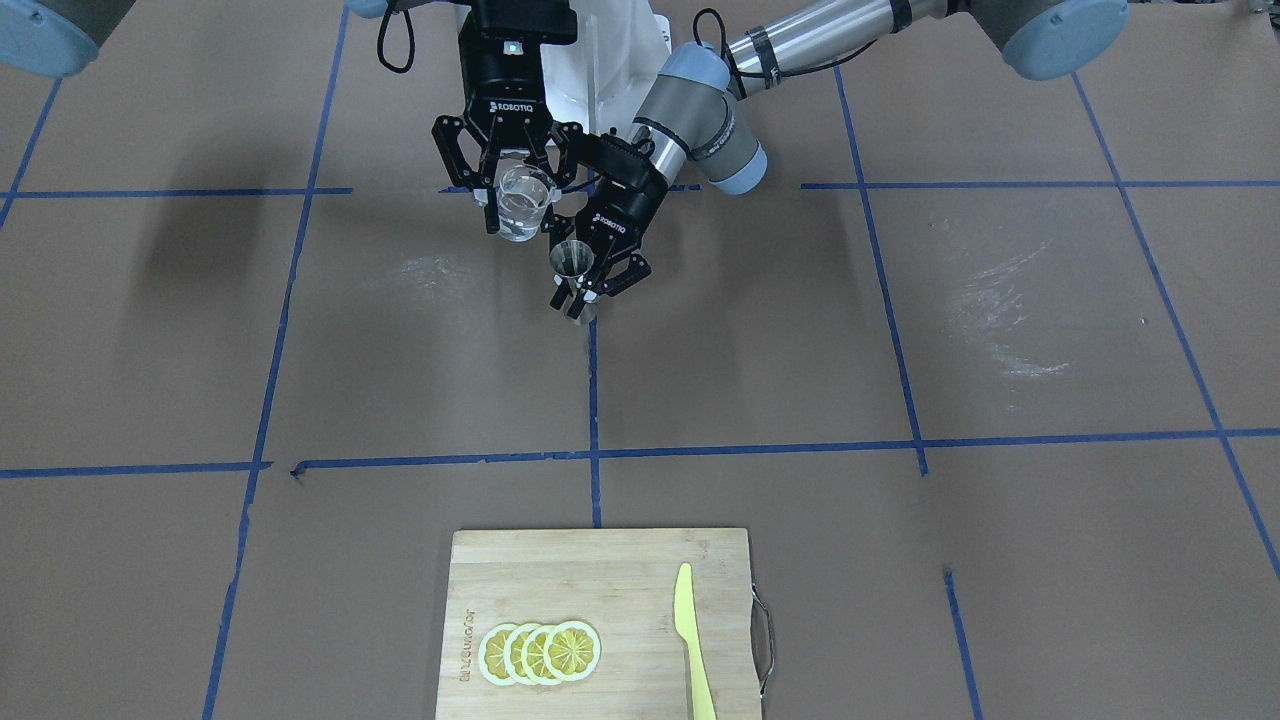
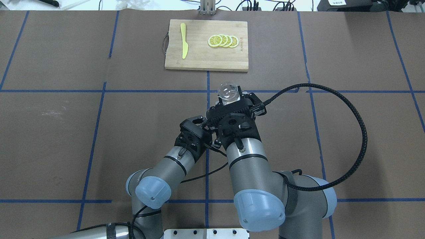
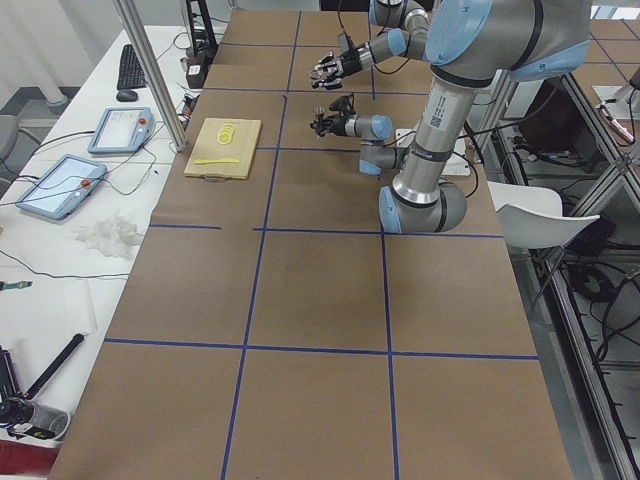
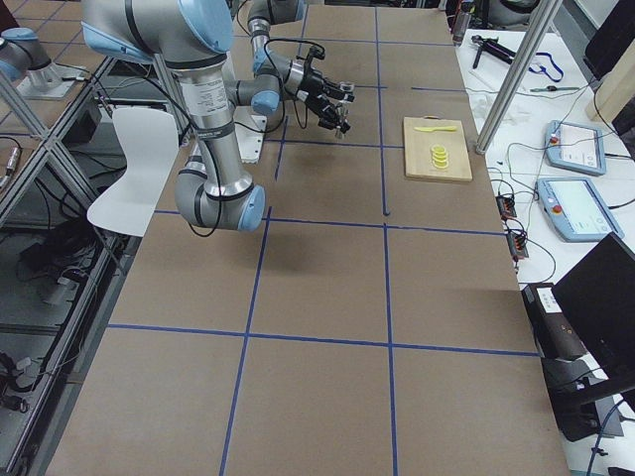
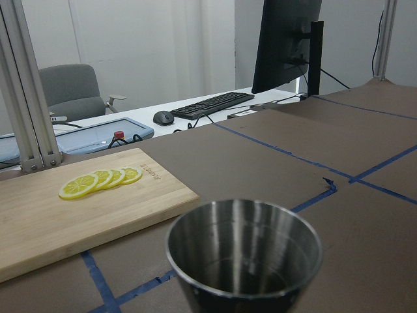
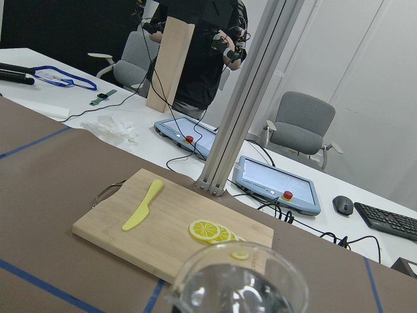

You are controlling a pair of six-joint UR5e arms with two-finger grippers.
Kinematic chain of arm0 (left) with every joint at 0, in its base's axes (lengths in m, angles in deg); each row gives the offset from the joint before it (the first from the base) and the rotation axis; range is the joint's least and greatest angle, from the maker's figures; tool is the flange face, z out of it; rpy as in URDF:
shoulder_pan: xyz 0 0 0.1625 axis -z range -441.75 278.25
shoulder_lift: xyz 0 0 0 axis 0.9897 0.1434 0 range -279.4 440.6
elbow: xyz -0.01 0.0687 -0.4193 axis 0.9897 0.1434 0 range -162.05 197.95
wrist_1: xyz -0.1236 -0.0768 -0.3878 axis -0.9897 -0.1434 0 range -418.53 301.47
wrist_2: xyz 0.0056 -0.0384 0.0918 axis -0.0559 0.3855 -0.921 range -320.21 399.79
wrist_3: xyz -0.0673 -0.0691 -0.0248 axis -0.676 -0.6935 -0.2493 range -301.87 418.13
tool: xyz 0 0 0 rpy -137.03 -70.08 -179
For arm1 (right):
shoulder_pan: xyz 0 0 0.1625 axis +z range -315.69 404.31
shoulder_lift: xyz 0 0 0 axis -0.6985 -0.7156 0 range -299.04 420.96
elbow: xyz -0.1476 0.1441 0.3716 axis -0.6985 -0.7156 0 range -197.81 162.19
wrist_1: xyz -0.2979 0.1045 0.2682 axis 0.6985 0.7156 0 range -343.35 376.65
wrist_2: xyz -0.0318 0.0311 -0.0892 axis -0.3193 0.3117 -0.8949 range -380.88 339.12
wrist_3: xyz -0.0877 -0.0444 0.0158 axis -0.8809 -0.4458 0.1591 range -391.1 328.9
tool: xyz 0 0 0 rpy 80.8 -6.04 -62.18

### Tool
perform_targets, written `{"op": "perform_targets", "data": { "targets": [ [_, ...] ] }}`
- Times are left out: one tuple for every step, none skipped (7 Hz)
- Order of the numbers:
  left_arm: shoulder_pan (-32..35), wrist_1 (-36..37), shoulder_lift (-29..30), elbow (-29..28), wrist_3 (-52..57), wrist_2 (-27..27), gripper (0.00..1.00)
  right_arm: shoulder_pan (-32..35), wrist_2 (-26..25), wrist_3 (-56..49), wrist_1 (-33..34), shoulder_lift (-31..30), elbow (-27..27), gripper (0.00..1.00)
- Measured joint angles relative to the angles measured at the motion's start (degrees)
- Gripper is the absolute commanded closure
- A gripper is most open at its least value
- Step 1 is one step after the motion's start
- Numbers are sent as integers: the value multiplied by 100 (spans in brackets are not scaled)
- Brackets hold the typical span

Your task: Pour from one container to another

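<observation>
The pour will likely go well only if the right hand (image 1: 520, 212) — clamped on the clear glass (image 1: 522, 196), which is already tipped a little in the upper centre of the front view — first brings the lip over the steel jigger (image 1: 573, 259), then tips slowly, since that mouth is narrow. The left hand (image 1: 584, 292) is closed round the jigger just below and right of the glass, reaching in aslant from the upper right — it should keep it level.
</observation>
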Motion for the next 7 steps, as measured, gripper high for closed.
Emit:
{"op": "perform_targets", "data": {
  "targets": [
    [0,-7,31,-4,0,0,100,-3,3,-94,185,76,35,100],
    [0,-9,69,-16,0,0,100,-9,4,-142,339,119,48,100],
    [0,-12,86,-28,0,0,100,-12,32,-165,425,135,50,100],
    [0,-55,91,-37,0,2,100,-14,101,-174,480,140,56,100],
    [0,-183,93,-91,0,8,100,-15,154,-177,523,144,65,100],
    [0,-331,94,-181,0,14,100,-15,202,-177,558,145,85,100],
    [2,-414,94,-230,0,16,100,-15,251,-180,642,149,130,100]
  ]
}}
